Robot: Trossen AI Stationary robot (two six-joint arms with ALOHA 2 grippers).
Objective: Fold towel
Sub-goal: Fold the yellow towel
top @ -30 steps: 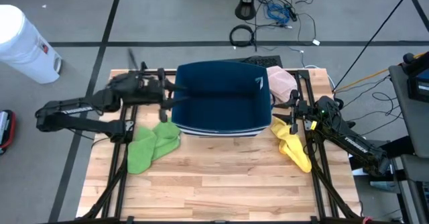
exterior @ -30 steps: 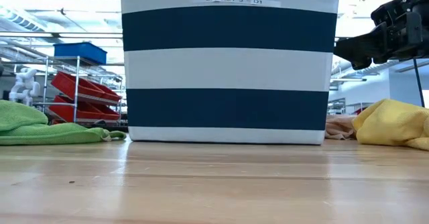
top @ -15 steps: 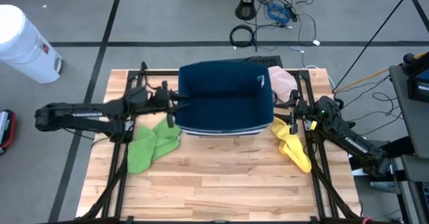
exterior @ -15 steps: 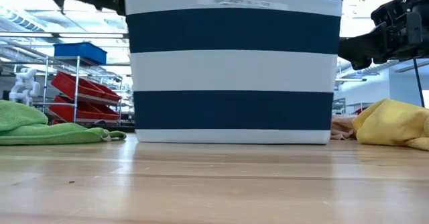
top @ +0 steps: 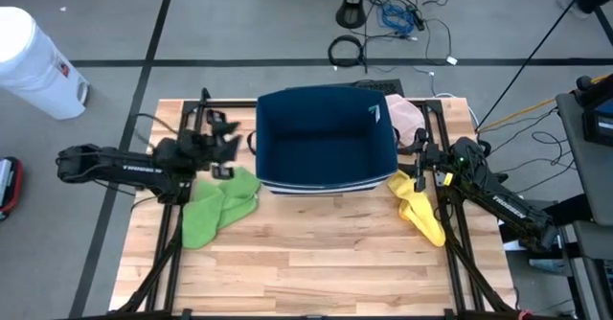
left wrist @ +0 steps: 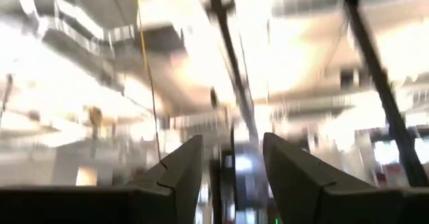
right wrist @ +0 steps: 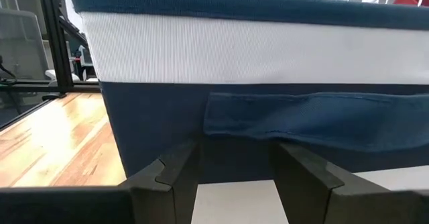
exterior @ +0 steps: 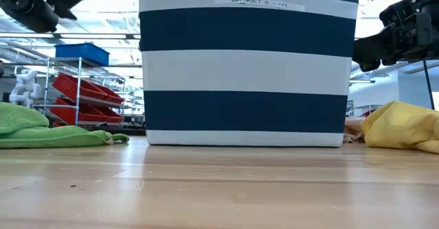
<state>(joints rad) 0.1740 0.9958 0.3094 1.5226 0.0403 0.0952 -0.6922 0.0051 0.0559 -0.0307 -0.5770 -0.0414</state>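
Green towel (top: 218,206) lies crumpled on the counter (top: 316,262), closest to the left hand (top: 228,148)
Left hand hovers just off the left wall of the navy-and-white striped basket (top: 326,138), fingers parted and empty; the green towel sits directly below it toward the counter's front, long axis running roughly diagonal from basket corner to front-left. Right hand (top: 419,157) waits at the basket's right wall facing its fabric handle (right wrist: 315,120), fingers apart, holding nothing, with a yellow towel (top: 420,203) bunched beside it. A pink cloth (top: 404,117) rests behind the basket's right corner. Judged: the left arm is better placed for the green towel, a long way down and forward
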